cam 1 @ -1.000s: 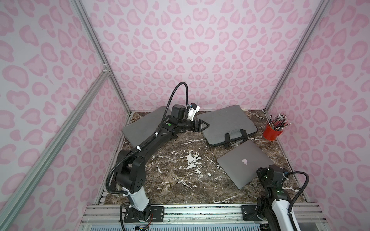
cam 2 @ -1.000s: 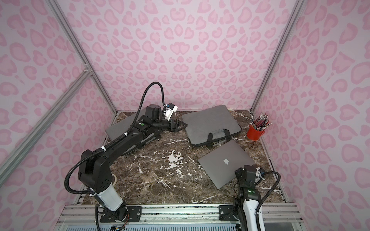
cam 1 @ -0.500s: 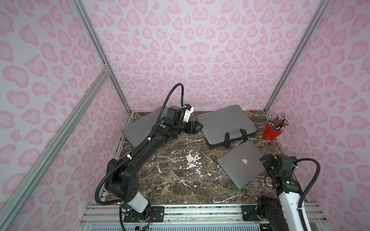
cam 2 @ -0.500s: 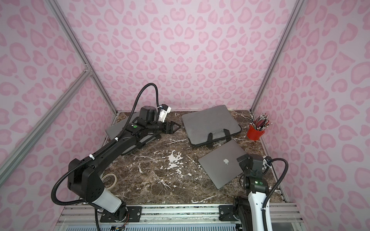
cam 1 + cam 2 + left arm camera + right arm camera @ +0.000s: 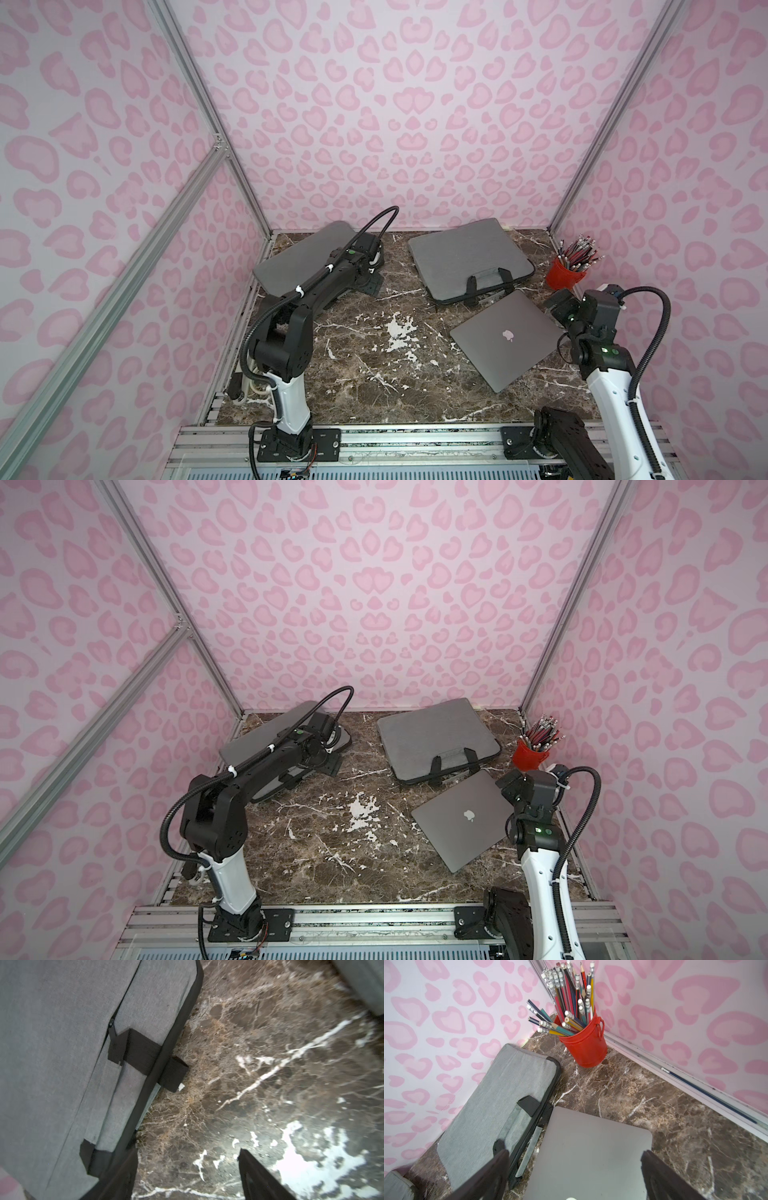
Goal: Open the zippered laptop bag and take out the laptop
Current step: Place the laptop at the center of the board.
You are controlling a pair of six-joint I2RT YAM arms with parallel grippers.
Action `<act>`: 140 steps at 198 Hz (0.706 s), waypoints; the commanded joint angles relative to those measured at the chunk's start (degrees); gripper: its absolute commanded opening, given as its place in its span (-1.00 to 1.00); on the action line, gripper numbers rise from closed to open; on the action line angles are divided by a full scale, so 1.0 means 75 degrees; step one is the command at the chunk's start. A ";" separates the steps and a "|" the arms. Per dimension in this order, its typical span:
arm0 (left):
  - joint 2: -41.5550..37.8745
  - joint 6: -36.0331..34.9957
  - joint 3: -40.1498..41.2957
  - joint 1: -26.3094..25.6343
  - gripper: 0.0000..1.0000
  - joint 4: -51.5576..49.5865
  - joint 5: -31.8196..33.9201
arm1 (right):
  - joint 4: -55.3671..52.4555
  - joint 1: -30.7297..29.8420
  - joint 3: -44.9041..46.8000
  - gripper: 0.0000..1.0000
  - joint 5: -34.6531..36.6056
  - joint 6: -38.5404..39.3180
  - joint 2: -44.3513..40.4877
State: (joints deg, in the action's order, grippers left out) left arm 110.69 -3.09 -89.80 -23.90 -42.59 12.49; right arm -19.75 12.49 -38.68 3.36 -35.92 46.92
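Right pincer (image 5: 575,1155) is spread wide, nothing is held. Laptop (image 5: 505,338) is found flat on the table (image 5: 374,374), lid shut, directly under that pincer. One corner shows between the fingers (image 5: 492,1172) in the right wrist view, and no contact is seen. Bag (image 5: 465,255) lies just beyond the laptop as seen from the pincer, handle side toward it, zip edge looks parted. Laptop is judged already out. Red cup of pencils (image 5: 583,1045) stands ahead of the pincer, near the bag's corner

Left pincer (image 5: 188,1152) is spread too, and only bare table is seen between its fingers. A second bag (image 5: 52,1043) lies just beside it, with the handle strap (image 5: 137,1053) ahead of one finger. Whether anything is inside cannot be told

Handling, judged:
- Laptop is expected to be stiff, smooth metal, slippery, and heavy for one pincer.
- A grip across the flat face is ruled out, as it is too wide.
- An edge or corner is to be taken across the thickness, once one side is tipped up or slid over the table edge.
- The lid face is to be spared scratches.
- Bag is soft cloth, so the strap or zip tab is the place to be gripped
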 commanded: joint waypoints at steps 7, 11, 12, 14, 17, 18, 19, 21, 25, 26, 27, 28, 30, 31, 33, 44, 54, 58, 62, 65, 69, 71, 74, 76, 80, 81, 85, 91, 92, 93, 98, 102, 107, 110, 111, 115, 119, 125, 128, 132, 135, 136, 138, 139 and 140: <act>0.0827 -0.0713 -0.0888 -0.0001 0.61 -0.0370 0.1137 | 0.0553 0.0002 0.0076 0.98 -0.0140 0.0069 0.0121; 0.0959 -0.0752 -0.1010 -0.0001 0.61 -0.0427 0.1246 | 0.0575 0.0010 0.0083 0.98 -0.0152 0.0056 0.0120; 0.0980 -0.0756 -0.1034 -0.0001 0.61 -0.0433 0.1279 | 0.0579 0.0004 0.0094 0.98 -0.0153 0.0056 0.0120; 0.1044 -0.0776 -0.1093 -0.0001 0.61 -0.0464 0.1335 | 0.0590 0.0006 0.0103 0.98 -0.0148 0.0047 0.0120; 0.1128 -0.0807 -0.1161 -0.0001 0.61 -0.0480 0.1415 | 0.0610 0.0008 0.0113 0.98 -0.0137 0.0029 0.0114; 0.1153 -0.0824 -0.1174 -0.0001 0.61 -0.0489 0.1439 | 0.0614 0.0009 0.0115 0.98 -0.0134 0.0025 0.0111; 0.1183 -0.0833 -0.1198 -0.0001 0.62 -0.0493 0.1463 | 0.0621 0.0010 0.0122 0.98 -0.0127 0.0028 0.0109; 0.1235 -0.0854 -0.1237 -0.0001 0.63 -0.0487 0.1519 | 0.0636 0.0001 0.0128 0.98 -0.0121 0.0013 0.0105; 0.1318 -0.0896 -0.1300 0.0005 0.64 -0.0485 0.1596 | 0.0669 0.0010 0.0167 0.98 -0.0119 0.0000 0.0077; 0.1354 -0.0910 -0.1320 0.0008 0.65 -0.0479 0.1606 | 0.0673 0.0010 0.0171 0.98 -0.0119 -0.0002 0.0069; 0.1383 -0.0928 -0.1329 0.0009 0.65 -0.0483 0.1622 | 0.0680 0.0010 0.0180 0.98 -0.0125 -0.0008 0.0065; 0.1415 -0.0938 -0.1346 0.0010 0.66 -0.0484 0.1631 | 0.0690 0.0010 0.0190 0.98 -0.0122 -0.0012 0.0063; 0.1469 -0.0956 -0.1382 0.0017 0.67 -0.0479 0.1646 | 0.0712 0.0010 0.0212 0.98 -0.0120 -0.0014 0.0053; 0.1488 -0.0963 -0.1390 0.0020 0.67 -0.0483 0.1654 | 0.0723 0.0010 0.0218 0.98 -0.0114 -0.0015 0.0045; 0.1543 -0.0983 -0.1434 0.0028 0.67 -0.0476 0.1661 | 0.0746 0.0004 0.0231 0.98 -0.0118 -0.0038 0.0031; 0.1830 -0.1071 -0.1628 0.0059 0.67 -0.0452 0.1694 | 0.0832 0.0010 0.0312 0.98 -0.0115 -0.0102 -0.0019; 0.2060 -0.1133 -0.1796 0.0087 0.67 -0.0462 0.1698 | 0.0883 0.0010 0.0363 0.98 -0.0107 -0.0154 -0.0044; 0.2144 -0.1145 -0.1853 0.0101 0.67 -0.0451 0.1708 | 0.0909 0.0010 0.0376 0.98 -0.0115 -0.0164 -0.0055; 0.2205 -0.1163 -0.1908 0.0113 0.67 -0.0437 0.1720 | 0.0919 0.0010 0.0394 0.98 -0.0108 -0.0172 -0.0056; 0.2267 -0.1169 -0.1951 0.0122 0.67 -0.0428 0.1731 | 0.0928 0.0007 0.0397 0.98 -0.0108 -0.0187 -0.0061; 0.2343 -0.1173 -0.2013 0.0137 0.67 -0.0427 0.1744 | 0.0933 0.0004 0.0400 0.98 -0.0121 -0.0192 -0.0067; 0.2380 -0.1162 -0.2038 0.0145 0.67 -0.0427 0.1744 | 0.0939 0.0009 0.0399 0.98 -0.0125 -0.0191 -0.0074; 0.2429 -0.1158 -0.2093 0.0160 0.67 -0.0424 0.1755 | 0.0945 0.0010 0.0398 0.98 -0.0126 -0.0203 -0.0079; 0.2458 -0.1149 -0.2114 0.0171 0.67 -0.0426 0.1747 | 0.0954 0.0004 0.0404 0.98 -0.0136 -0.0211 -0.0088; 0.2509 -0.1136 -0.2178 0.0195 0.67 -0.0437 0.1750 | 0.0966 0.0010 0.0407 0.98 -0.0140 -0.0203 -0.0099; 0.2518 -0.1135 -0.2186 0.0202 0.67 -0.0438 0.1753 | 0.0967 0.0010 0.0409 0.98 -0.0141 -0.0209 -0.0101; 0.2582 -0.1131 -0.2229 0.0218 0.67 -0.0445 0.1759 | 0.0969 0.0002 0.0410 0.98 -0.0132 -0.0217 -0.0107; 0.2655 -0.1129 -0.2295 0.0249 0.67 -0.0447 0.1813 | 0.0975 0.0009 0.0408 0.98 -0.0111 -0.0217 -0.0137; 0.2666 -0.1126 -0.2303 0.0253 0.67 -0.0449 0.1826 | 0.0975 0.0009 0.0408 0.98 -0.0111 -0.0217 -0.0137; 0.2678 -0.1124 -0.2313 0.0255 0.67 -0.0450 0.1838 | 0.0972 0.0009 0.0409 0.98 -0.0115 -0.0216 -0.0138; 0.2736 -0.1143 -0.2353 0.0277 0.67 -0.0459 0.1871 | 0.0980 0.0010 0.0410 0.98 -0.0103 -0.0225 -0.0159; 0.2778 -0.1166 -0.2375 0.0289 0.67 -0.0473 0.1890 | 0.0981 0.0007 0.0412 0.98 -0.0096 -0.0227 -0.0181; 0.2842 -0.1198 -0.2412 0.0303 0.66 -0.0483 0.1905 | 0.0981 0.0010 0.0422 0.98 -0.0068 -0.0237 -0.0205; 0.2857 -0.1222 -0.2418 0.0314 0.65 -0.0484 0.1930 | 0.0991 0.0009 0.0431 0.98 -0.0061 -0.0238 -0.0218; 0.2867 -0.1219 -0.2424 0.0315 0.65 -0.0485 0.1937 | 0.0992 0.0010 0.0433 0.98 -0.0055 -0.0244 -0.0225; 0.2926 -0.1244 -0.2441 0.0321 0.62 -0.0494 0.1971 | 0.1003 0.0010 0.0454 0.98 -0.0051 -0.0250 -0.0240; 0.2978 -0.1273 -0.2455 0.0327 0.60 -0.0497 0.1979 | 0.1024 0.0010 0.0470 0.98 -0.0050 -0.0257 -0.0260; 0.3046 -0.1295 -0.2465 0.0335 0.56 -0.0497 0.1979 | 0.1047 0.0007 0.0500 0.98 -0.0050 -0.0281 -0.0278; 0.3083 -0.1307 -0.2475 0.0339 0.55 -0.0497 0.1979 | 0.1059 0.0007 0.0505 0.98 -0.0045 -0.0296 -0.0288; 0.3130 -0.1319 -0.2486 0.0338 0.52 -0.0495 0.1976 | 0.1079 0.0010 0.0534 0.98 -0.0046 -0.0314 -0.0290; 0.3165 -0.1323 -0.2490 0.0339 0.49 -0.0494 0.1979 | 0.1091 0.0004 0.0542 0.98 -0.0051 -0.0325 -0.0291; 0.3180 -0.1323 -0.2495 0.0339 0.48 -0.0490 0.1979 | 0.1095 0.0007 0.0547 0.98 -0.0056 -0.0328 -0.0291; 0.3196 -0.1322 -0.2507 0.0342 0.47 -0.0498 0.1985 | 0.1106 0.0007 0.0553 0.98 -0.0065 -0.0331 -0.0288; 0.3207 -0.1322 -0.2509 0.0346 0.45 -0.0498 0.1988 | 0.1114 0.0008 0.0564 0.98 -0.0063 -0.0337 -0.0289; 0.3218 -0.1322 -0.2510 0.0349 0.43 -0.0503 0.1995 | 0.1117 0.0015 0.0569 0.98 -0.0074 -0.0340 -0.0296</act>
State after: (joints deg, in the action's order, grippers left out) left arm 133.10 -11.99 -107.96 -21.50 -45.21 26.17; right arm -13.19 12.53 -35.31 2.57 -37.69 44.93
